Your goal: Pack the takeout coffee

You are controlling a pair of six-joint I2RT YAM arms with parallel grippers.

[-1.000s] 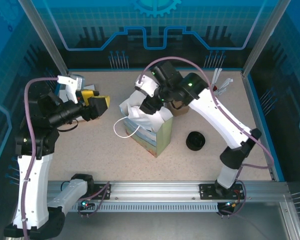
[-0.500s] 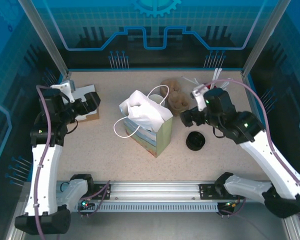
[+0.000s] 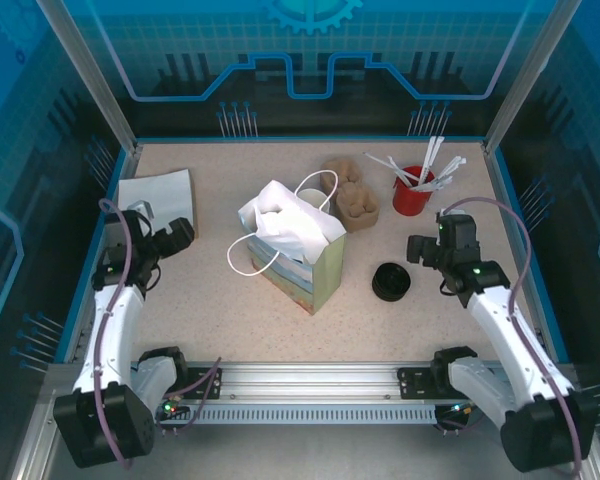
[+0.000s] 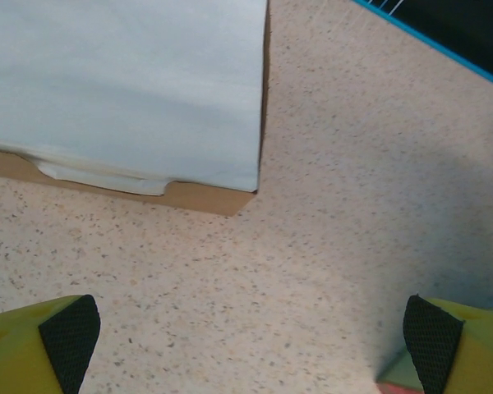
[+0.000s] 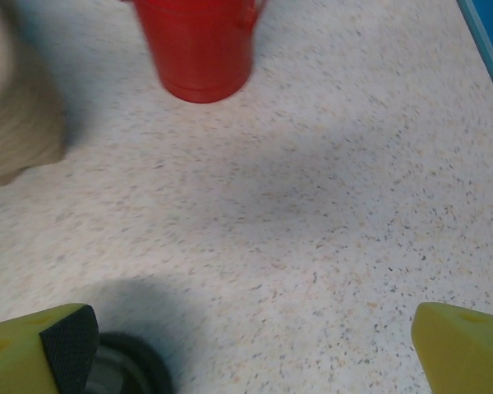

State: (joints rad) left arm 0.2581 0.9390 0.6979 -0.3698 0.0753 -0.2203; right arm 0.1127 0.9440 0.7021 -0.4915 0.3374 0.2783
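From above, paper bag (image 3: 298, 252) mid-table, at right wrist, red cup (image 5: 200, 49)

Bright, even overhead light on the speckled table (image 3: 210, 320). Left wrist view is sharp, a soft shadow at 3 o'clock. Right wrist view is blurred: red cup (image 5: 199, 49) at 12 o'clock and tan shape (image 5: 16, 115) at 9 o'clock smear
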